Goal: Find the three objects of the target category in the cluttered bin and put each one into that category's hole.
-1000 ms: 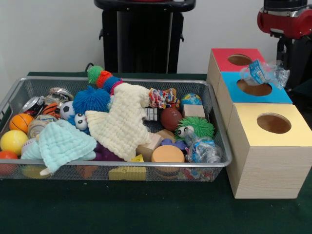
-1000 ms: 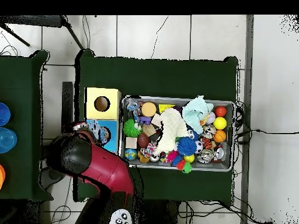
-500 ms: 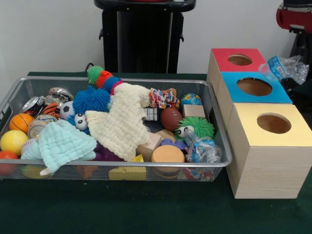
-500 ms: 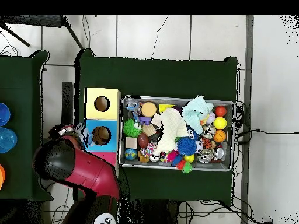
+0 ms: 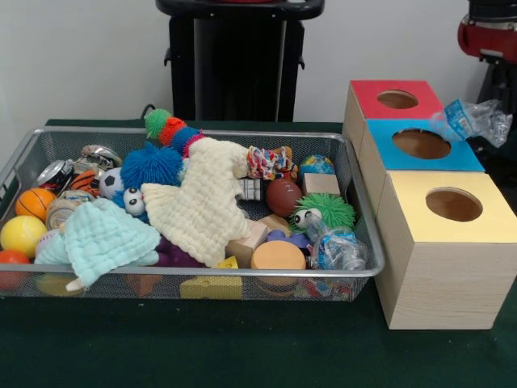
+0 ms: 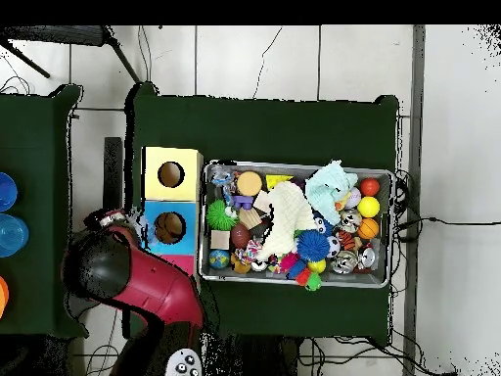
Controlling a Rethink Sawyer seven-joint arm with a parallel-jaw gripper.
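The wire mesh bin (image 5: 202, 275) holds a pile of toys; it also shows in the overhead view (image 6: 294, 164). One clear water bottle (image 5: 335, 247) with a blue-and-white label lies in the bin's near right corner, next to a green fuzzy ball. A second water bottle (image 5: 478, 120) hangs in the air just right of the blue-topped box. My gripper (image 5: 489, 103) is shut on it and mostly hidden, under the red arm (image 5: 489, 36). The hole (image 5: 397, 99) in the red-topped box is open and empty. A third bottle is hidden.
The blue-topped box (image 5: 420, 145) and yellow-topped box (image 5: 452, 206) stand in a row in front of the red one. Two cloths, cream (image 5: 206, 202) and pale green (image 5: 101, 238), cover much of the bin. Metal cans (image 5: 60, 171) lie far left. In the overhead view the arm (image 6: 103, 269) covers most of the red box.
The arm has swung right with the bottle. The bottle went from above the blue box's far edge to past the boxes' right side, then dipped slightly.
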